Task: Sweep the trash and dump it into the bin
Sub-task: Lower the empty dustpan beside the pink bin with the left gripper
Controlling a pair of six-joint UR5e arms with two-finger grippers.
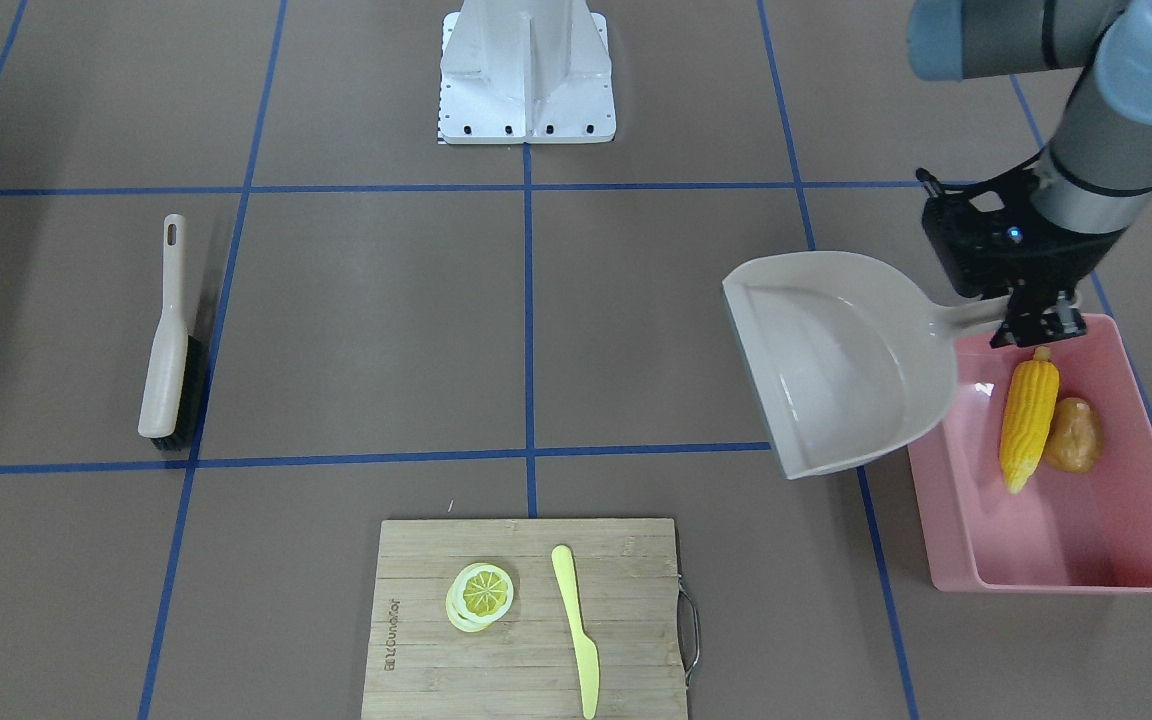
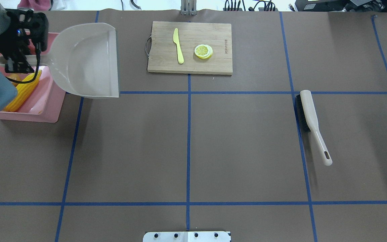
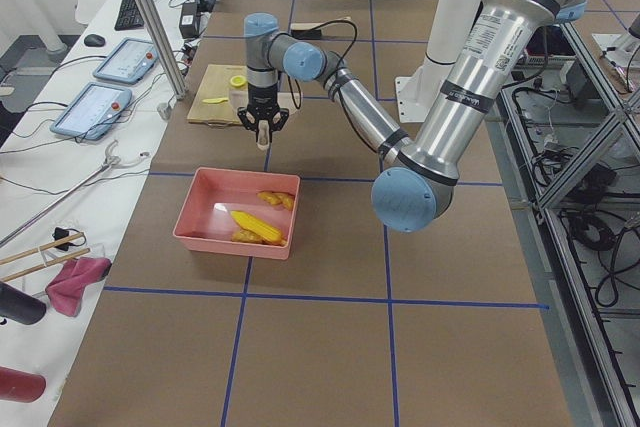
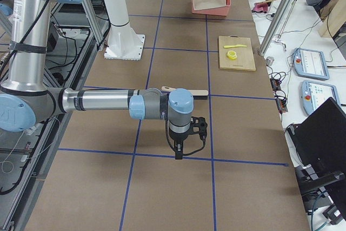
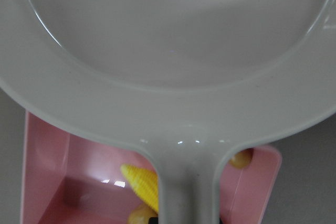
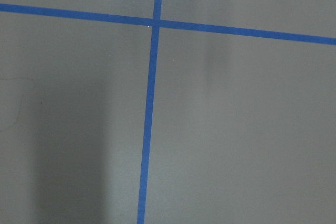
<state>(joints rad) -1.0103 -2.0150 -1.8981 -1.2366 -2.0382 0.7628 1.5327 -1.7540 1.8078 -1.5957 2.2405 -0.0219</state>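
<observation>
My left gripper (image 1: 1036, 325) is shut on the handle of the beige dustpan (image 1: 836, 360) and holds it above the near end of the pink bin (image 1: 1086, 560). The pan is empty and reaches out past the bin's side over the table. In the bin lie the yellow corn cob (image 1: 1028, 410) and the brown-orange potato (image 1: 1073, 435). The left wrist view shows the corn (image 5: 143, 182) under the handle. I cannot pick out the ginger root for sure. My right gripper (image 4: 179, 152) hangs over bare table far from the bin; I cannot tell if it is open.
A beige hand brush (image 1: 171, 340) lies on the table on my right side. A wooden cutting board (image 1: 626, 600) at the far edge carries a lemon slice (image 1: 482, 592) and a yellow-green knife (image 1: 576, 620). The robot's base plate (image 1: 526, 110) stands at the middle near edge.
</observation>
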